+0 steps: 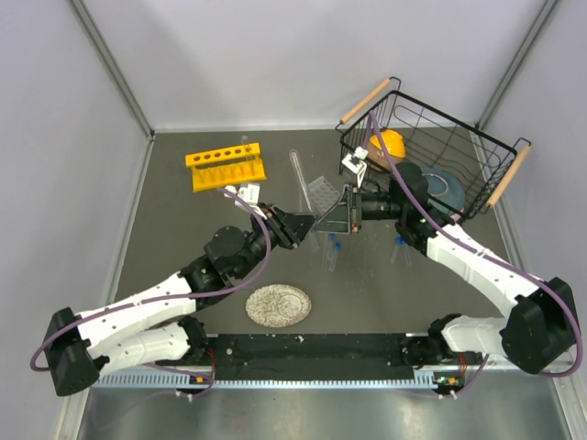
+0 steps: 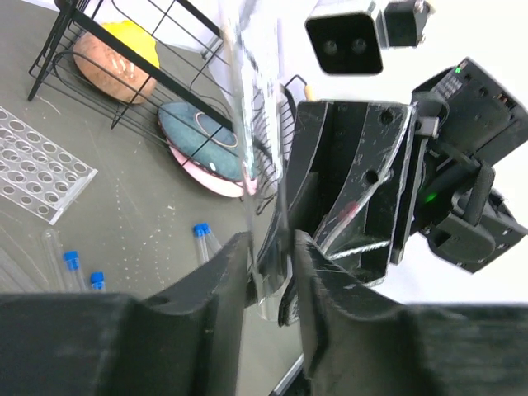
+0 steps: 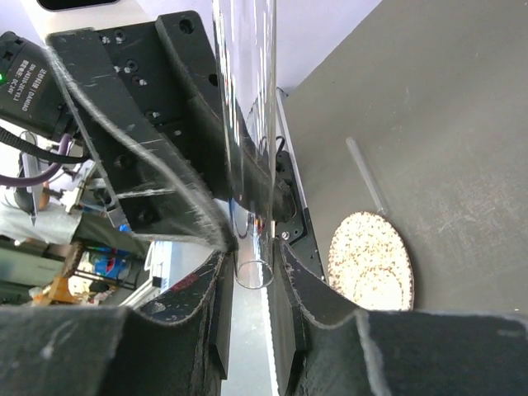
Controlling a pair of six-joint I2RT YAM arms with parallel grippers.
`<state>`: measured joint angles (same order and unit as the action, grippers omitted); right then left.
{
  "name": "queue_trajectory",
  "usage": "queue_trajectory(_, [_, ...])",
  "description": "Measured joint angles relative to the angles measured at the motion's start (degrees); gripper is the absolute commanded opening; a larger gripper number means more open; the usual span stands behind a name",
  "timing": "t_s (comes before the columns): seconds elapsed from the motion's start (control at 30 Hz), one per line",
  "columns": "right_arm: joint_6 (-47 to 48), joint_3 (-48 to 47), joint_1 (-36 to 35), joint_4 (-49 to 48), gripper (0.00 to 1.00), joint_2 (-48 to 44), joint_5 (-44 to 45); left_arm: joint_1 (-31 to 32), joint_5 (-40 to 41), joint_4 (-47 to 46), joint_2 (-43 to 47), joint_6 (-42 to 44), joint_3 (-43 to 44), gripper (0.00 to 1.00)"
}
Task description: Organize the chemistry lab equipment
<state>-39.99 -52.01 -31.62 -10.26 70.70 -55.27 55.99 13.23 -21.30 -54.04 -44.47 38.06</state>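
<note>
- Thin clear glass test tube (image 3: 244, 124) is hanging above the middle of the table (image 1: 183, 238), upright where the two grippers meet; its open rim is sitting between the right gripper's fingers, the same end between the left gripper's
- Right gripper (image 3: 250, 264) is clenching the test tube just by the rim; its fingers (image 3: 318, 322) are pressing in on both sides
- Left gripper (image 2: 271, 246) is flanking the tube closely; cannot tell whether its fingers (image 2: 214, 297) are clamping or slackening
- The two grippers are facing each other, almost touching
- Clear grid rack (image 1: 323, 192) is lying just behind the grippers; a loose test tube (image 1: 298, 170) is lying beside it, on its left
- Blue-capped vials (image 1: 332, 246) are lying on the table just in front of the grippers; more are lying under the right arm
- Yellow six-hole rack (image 1: 226, 166) is standing far left, well apart
- Black wire basket (image 1: 440, 124) is sitting in the far right corner
- Speckled plate (image 1: 278, 305) is lying near the arm bases
</note>
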Motion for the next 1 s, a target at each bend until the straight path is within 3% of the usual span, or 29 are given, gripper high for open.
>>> queue_trajectory(0.17, [1.0,1.0,-0.1,0.3,0.11,0.0,-0.1,0.3,-0.3,1.0,0.4,0.0,0.6,0.67])
queue_trajectory(0.23, [1.9,1.5,-0.1,0.7,0.11,0.0,0.0,0.4,-0.3,1.8,1.0,-0.1,0.6,0.80])
queue_trajectory(0.37, [4.5,2.6,-0.1,1.7,0.11,-0.5,0.1,0.4,0.4,5.0,4.0,1.2,0.6,0.96])
queue_trajectory(0.53, [9.6,3.6,-0.1,4.4,0.11,-2.0,0.1,-2.0,1.2,15.7,8.7,2.2,5.1,0.99])
queue_trajectory(0.67, [13.0,3.7,-0.1,5.7,0.11,-3.1,-0.8,-10.4,-3.3,24.3,11.1,1.0,10.3,0.99])
queue_trajectory(0.83, [16.0,4.0,-0.2,6.7,0.11,-4.0,-2.1,-23.8,-18.1,29.9,11.4,-2.9,12.1,0.99])
queue_trajectory(1.0, [17.9,4.7,-0.9,7.3,0.11,-4.1,-2.7,-25.6,-29.5,30.6,8.6,-4.7,12.8,0.97])
